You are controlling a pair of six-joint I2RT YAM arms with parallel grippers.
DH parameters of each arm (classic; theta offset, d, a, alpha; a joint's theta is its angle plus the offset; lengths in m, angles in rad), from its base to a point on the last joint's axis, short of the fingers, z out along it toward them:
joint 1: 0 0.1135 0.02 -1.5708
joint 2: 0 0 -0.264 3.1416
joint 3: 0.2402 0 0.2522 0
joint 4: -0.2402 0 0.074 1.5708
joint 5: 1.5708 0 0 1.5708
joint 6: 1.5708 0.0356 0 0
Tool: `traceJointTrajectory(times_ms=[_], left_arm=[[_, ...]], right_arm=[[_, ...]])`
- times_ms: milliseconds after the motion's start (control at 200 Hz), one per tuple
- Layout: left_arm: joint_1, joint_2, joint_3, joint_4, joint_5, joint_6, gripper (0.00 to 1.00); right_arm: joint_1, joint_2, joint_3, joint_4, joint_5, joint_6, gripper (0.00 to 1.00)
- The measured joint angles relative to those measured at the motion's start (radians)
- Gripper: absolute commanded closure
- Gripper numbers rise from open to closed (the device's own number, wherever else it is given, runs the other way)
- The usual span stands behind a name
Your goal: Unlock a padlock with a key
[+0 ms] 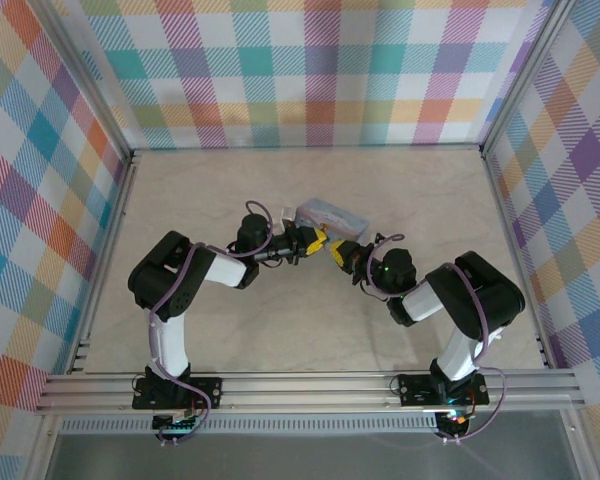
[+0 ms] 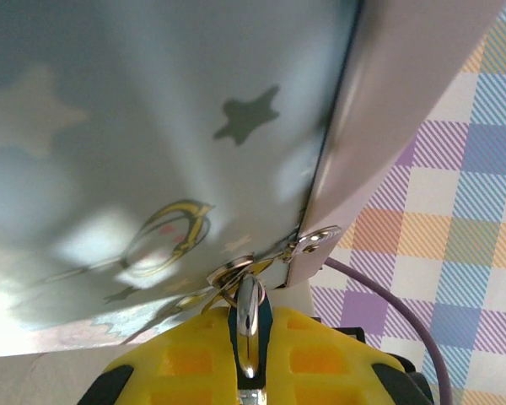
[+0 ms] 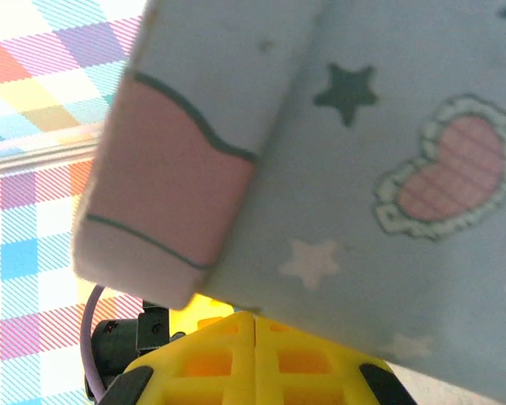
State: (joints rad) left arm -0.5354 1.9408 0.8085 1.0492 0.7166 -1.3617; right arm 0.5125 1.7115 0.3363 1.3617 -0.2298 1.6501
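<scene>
padlock (image 2: 250,333): body mostly hidden between left gripper (image 2: 251,314) pads, bottom end cut off | tin box (image 3: 346,160): blurred, cut off at top and right edges | right gripper (image 3: 253,325): tips tucked under tin box | key: cannot tell whether pinched between right pads

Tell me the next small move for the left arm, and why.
Probably nudge the left gripper slightly forward, jaws shut: the small padlock they pinch is right at the metal latch at the edge of the tin. The key itself is too unclear to judge, so move gently.
</scene>
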Motion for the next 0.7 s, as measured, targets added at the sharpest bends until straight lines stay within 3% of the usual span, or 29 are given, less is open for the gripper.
traceJointTrajectory(times_ms=[700], left_arm=[[0.0,0.0,0.0,0.035,-0.023,-0.016,1.0]], right_arm=[[0.019,0.006,0.031,-0.002,0.04,0.085,1.0]])
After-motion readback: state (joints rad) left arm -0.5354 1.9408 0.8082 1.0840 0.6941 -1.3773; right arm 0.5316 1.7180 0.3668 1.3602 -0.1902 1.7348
